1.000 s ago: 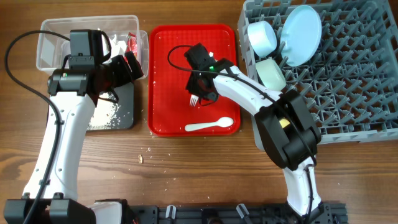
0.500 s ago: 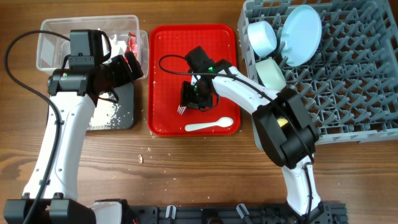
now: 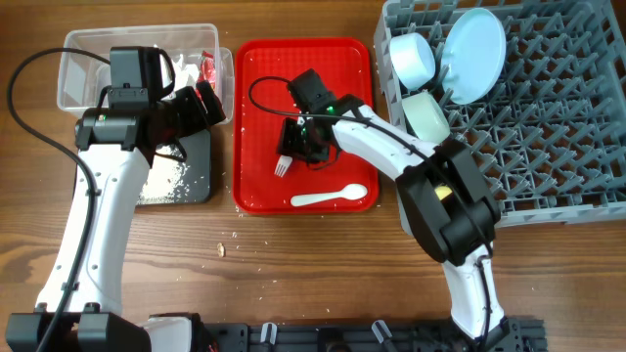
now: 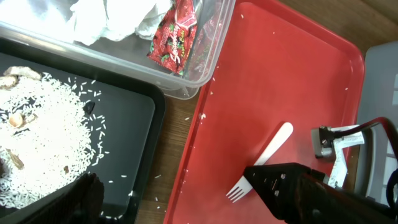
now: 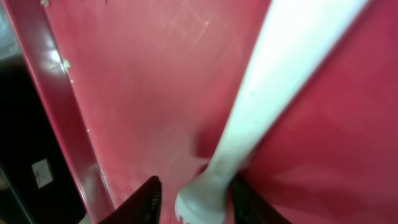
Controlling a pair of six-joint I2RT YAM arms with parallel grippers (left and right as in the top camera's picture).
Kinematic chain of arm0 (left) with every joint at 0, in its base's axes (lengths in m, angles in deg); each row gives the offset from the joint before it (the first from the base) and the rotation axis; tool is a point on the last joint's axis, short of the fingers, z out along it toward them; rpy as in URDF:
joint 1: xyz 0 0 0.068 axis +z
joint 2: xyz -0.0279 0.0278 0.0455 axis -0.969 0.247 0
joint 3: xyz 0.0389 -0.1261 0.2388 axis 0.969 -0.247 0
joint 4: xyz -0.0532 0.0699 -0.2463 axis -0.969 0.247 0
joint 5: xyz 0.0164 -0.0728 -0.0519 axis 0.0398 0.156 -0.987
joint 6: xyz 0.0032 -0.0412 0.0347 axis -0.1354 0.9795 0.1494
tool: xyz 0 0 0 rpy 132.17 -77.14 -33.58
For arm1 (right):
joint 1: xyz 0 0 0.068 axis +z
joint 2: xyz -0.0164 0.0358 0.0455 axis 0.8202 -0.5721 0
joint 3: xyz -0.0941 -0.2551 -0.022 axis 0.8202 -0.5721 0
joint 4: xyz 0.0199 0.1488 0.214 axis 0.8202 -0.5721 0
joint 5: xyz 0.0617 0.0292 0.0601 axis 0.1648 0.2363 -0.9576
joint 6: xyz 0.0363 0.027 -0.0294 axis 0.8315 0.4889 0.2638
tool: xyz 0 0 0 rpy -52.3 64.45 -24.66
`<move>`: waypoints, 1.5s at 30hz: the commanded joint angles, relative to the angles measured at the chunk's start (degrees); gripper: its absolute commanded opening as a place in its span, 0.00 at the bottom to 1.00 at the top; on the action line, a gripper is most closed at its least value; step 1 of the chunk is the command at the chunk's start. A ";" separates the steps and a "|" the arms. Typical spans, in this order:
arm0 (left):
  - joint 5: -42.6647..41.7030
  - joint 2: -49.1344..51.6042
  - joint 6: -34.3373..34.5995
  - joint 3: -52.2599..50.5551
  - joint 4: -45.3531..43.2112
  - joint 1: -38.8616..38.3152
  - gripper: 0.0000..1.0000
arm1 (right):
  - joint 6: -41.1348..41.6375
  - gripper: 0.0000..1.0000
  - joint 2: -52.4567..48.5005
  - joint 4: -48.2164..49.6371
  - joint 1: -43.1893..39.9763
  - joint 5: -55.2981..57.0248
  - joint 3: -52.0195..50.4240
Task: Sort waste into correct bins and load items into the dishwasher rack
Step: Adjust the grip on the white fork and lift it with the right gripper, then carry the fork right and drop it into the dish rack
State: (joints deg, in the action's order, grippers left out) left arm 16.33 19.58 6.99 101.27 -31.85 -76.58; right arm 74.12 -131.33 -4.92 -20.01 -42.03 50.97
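My right gripper (image 3: 296, 152) is low over the red tray (image 3: 254, 78), part open around the neck of the white fork (image 3: 282, 166). In the right wrist view the fork (image 5: 261, 112) sits between my fingers (image 5: 199, 199). The white spoon (image 3: 328, 198) lies at the tray's front. My left gripper (image 3: 208, 103) is open and empty above the clear tub (image 3: 83, 68) and black tray (image 3: 181, 181). The tub holds white tissue (image 4: 112, 18) and the red wrapper (image 4: 174, 34). The black tray holds rice-like scraps (image 4: 37, 137). The yellow cup is partly hidden by my right arm.
The grey rack (image 3: 548, 127) at the right holds the pale blue plate (image 3: 474, 44) on edge and two bowls (image 3: 411, 59) (image 3: 425, 115). A few crumbs lie on the wooden table (image 3: 225, 249) in front of the trays.
My right gripper has swung left and a little toward the front across the red tray, carrying the fork's tines with it. The left arm and the spoon have not moved.
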 commanded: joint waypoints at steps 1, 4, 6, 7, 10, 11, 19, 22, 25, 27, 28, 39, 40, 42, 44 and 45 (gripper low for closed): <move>0.33 0.20 0.13 0.46 0.02 0.31 1.00 | 3.61 0.34 -1.88 -1.36 2.40 12.87 -0.94; 0.33 0.20 0.13 0.46 0.02 0.31 1.00 | 3.08 0.34 -1.88 -1.66 4.48 16.11 -0.37; 0.33 0.20 0.13 0.46 0.00 0.31 1.00 | 2.56 0.34 -1.88 -3.39 5.22 17.49 0.76; 0.33 0.20 0.11 0.46 0.02 0.31 1.00 | 1.53 0.34 -1.88 -4.63 5.25 17.49 1.42; 0.33 0.20 0.13 0.46 0.00 0.31 1.00 | 0.79 0.34 -1.88 -9.62 5.25 18.23 3.30; 0.31 0.20 0.13 0.46 0.00 0.31 1.00 | -0.11 0.34 -1.88 -11.47 5.25 18.29 4.13; 0.33 0.20 0.13 0.46 0.02 0.31 1.00 | -2.73 0.19 -1.88 -14.78 4.61 15.61 5.42; 0.33 0.20 0.13 0.46 0.02 0.31 1.00 | -4.48 0.18 -1.86 -14.51 4.24 14.43 5.62; 0.33 0.20 0.13 0.46 0.00 0.31 1.00 | -6.84 0.18 -1.81 -15.26 3.61 13.92 7.10; 0.33 0.20 0.13 0.46 0.02 0.31 1.00 | -8.31 0.18 -1.77 -16.85 3.10 14.01 9.25; 0.33 0.20 0.13 0.46 0.02 0.31 1.00 | -9.84 0.18 -1.70 -18.58 2.51 14.01 11.54; 0.33 0.20 0.13 0.46 0.02 0.31 1.00 | -21.55 0.18 18.08 -43.63 -13.81 21.49 24.28; 0.33 0.20 0.13 0.46 0.02 0.31 1.00 | -22.64 0.14 19.41 -45.22 -16.11 21.86 24.28; 0.33 0.20 0.11 0.46 0.02 0.31 1.00 | -25.44 0.11 21.27 -47.74 -20.57 21.94 24.28; 0.33 0.20 0.11 0.46 0.02 0.31 1.00 | -27.30 0.07 21.88 -50.27 -25.03 21.99 24.26; 0.33 0.20 0.11 0.46 0.02 0.31 1.00 | -28.06 0.08 21.88 -51.41 -26.75 21.94 24.24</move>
State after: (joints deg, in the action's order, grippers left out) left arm 16.33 19.60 6.99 101.27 -31.85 -76.58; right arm 50.95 -109.98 -53.85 -42.02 -22.07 74.71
